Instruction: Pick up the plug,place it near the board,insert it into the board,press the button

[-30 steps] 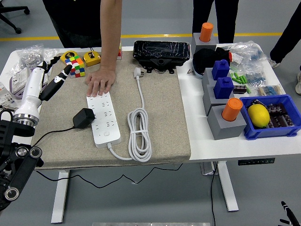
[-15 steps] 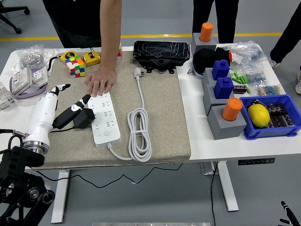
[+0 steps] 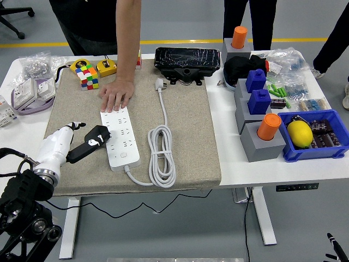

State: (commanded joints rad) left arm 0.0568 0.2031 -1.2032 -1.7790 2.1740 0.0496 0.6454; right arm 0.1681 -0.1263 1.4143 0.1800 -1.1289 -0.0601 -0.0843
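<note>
Since half a second ago the left hand (image 3: 82,146) has slid nearer the tabletop (image 3: 262,164) edge; its fingers now close on the black plug (image 3: 97,136), lifted slightly just left of the board (image 3: 120,138). Beyond the hand, a person's hand (image 3: 115,95) presses on the board's far end. The board's coiled cord (image 3: 162,154) lies farther right.

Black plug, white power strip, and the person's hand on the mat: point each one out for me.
black plug (image 3: 97,136), head view, on its top face beside the robot's fingers.
white power strip (image 3: 120,138), head view, on its socket face mid-length.
person's hand (image 3: 115,95), head view, on the back of the hand.
</note>
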